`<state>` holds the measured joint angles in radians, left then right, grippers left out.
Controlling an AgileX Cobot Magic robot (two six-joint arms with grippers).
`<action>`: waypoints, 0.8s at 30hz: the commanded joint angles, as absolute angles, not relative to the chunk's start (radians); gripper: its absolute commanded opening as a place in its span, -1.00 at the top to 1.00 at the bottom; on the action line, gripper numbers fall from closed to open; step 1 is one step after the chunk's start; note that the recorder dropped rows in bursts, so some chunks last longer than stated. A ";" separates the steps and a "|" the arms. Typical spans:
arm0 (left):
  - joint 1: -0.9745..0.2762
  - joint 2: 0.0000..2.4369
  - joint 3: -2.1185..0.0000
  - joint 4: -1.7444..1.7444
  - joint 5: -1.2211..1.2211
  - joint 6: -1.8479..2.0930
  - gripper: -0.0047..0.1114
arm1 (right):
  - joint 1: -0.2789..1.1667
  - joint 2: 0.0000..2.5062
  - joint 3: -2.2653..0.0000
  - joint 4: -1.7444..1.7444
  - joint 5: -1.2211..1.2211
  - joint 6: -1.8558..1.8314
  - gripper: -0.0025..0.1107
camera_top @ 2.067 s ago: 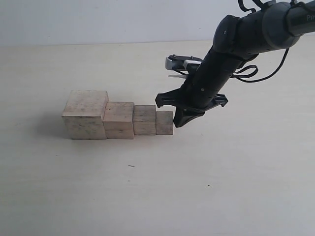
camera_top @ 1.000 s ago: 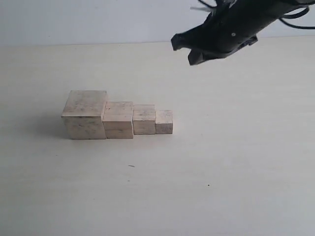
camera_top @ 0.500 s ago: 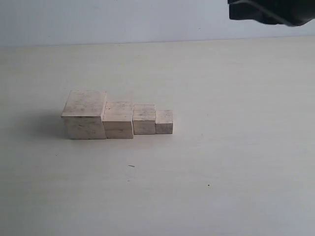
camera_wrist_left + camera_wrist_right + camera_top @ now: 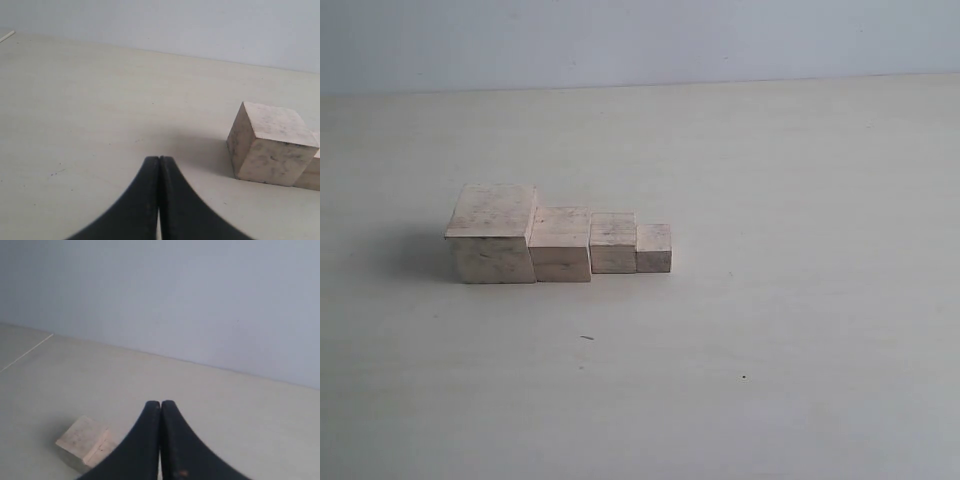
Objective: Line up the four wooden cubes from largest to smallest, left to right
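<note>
Our right arm has lifted clear out of the exterior view since the earlier frames, where it hung dark above the row; the four wooden cubes (image 4: 560, 250) have stayed where they were. They stand in one straight line on the worktop (image 4: 770, 320), left of its middle, each touching the next: the largest cube (image 4: 492, 240) at the left end, then the second cube (image 4: 560, 248), the third cube (image 4: 613, 245) and the smallest cube (image 4: 654, 250) at the right end. Their front faces lie roughly flush, and the tops step down from left to right. All four sit flat and upright. From the left wrist view we see the largest cube (image 4: 270, 145) with a sliver of the second cube (image 4: 312, 172) touching it, and our left gripper (image 4: 159, 161) well apart from both, its black fingers pressed together with nothing between them. Our right gripper (image 4: 160, 405) is likewise closed tight on nothing, with a pale cube (image 4: 85, 440) lying apart from it on the worktop; we cannot tell which cube it is. Behind the worktop rises a plain pale wall (image 4: 620, 40)
</note>
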<state>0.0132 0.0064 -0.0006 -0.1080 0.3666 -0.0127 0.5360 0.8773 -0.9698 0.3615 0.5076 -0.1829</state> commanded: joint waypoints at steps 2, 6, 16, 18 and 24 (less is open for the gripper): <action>0.006 0.000 0.000 -0.107 0.361 -0.009 0.92 | 0.488 0.766 -0.964 0.211 0.510 -0.145 0.96; 0.006 0.000 0.000 -0.107 0.361 -0.009 0.92 | 0.326 0.671 -0.891 0.209 0.506 -0.145 0.96; 0.006 0.000 0.000 -0.107 0.361 -0.009 0.92 | -0.048 0.296 -0.371 0.209 0.286 -0.145 0.96; 0.006 0.000 0.000 -0.107 0.361 -0.009 0.92 | -0.058 0.231 -0.271 0.207 0.238 -0.145 0.96; 0.006 0.000 0.000 -0.107 0.361 -0.009 0.92 | -0.058 0.096 -0.096 0.207 0.206 -0.145 0.96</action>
